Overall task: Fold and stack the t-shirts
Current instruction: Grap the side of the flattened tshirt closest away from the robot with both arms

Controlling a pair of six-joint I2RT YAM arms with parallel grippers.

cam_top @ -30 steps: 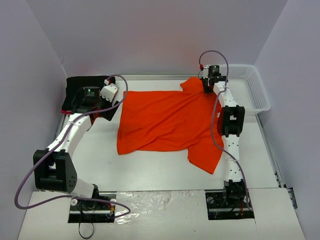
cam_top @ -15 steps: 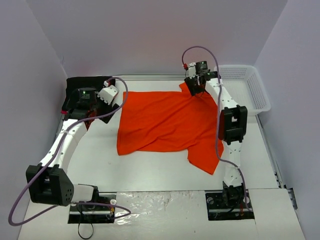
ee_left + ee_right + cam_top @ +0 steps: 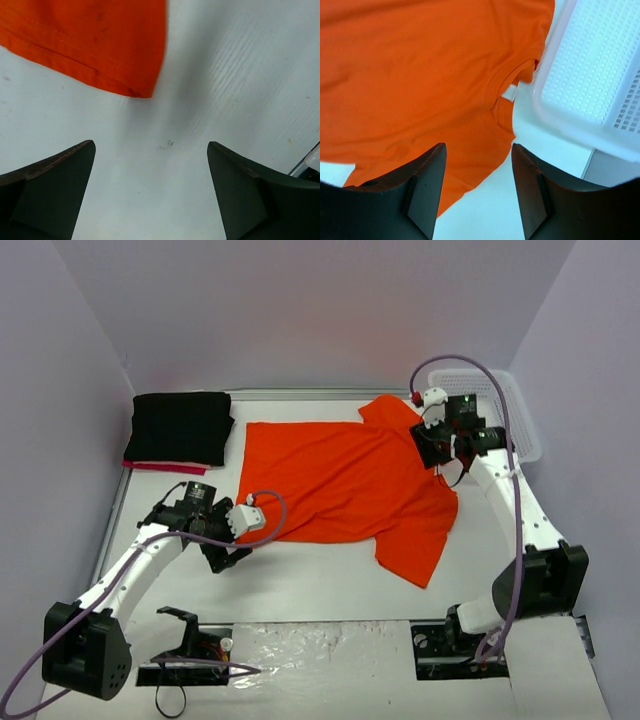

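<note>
An orange t-shirt (image 3: 340, 480) lies spread flat mid-table, collar (image 3: 512, 85) toward the right. A folded black t-shirt (image 3: 180, 427) rests on a red one (image 3: 160, 467) at the back left. My left gripper (image 3: 228, 556) hovers just off the orange shirt's near-left corner (image 3: 135, 85), and in the left wrist view the left gripper (image 3: 151, 144) is open over bare table. My right gripper (image 3: 436, 452) hangs above the shirt's right side near the collar. In the right wrist view the right gripper (image 3: 478, 146) is open with nothing between its fingers.
A white mesh basket (image 3: 505, 415) stands at the back right, its rim (image 3: 555, 117) close beside the shirt's collar. Purple-grey walls enclose the table on three sides. The arm bases sit along the near edge.
My right gripper opened, let go of the orange shirt's back-right part and drew right and nearer. My left arm swung from beside the black shirt down to the orange shirt's near-left corner.
</note>
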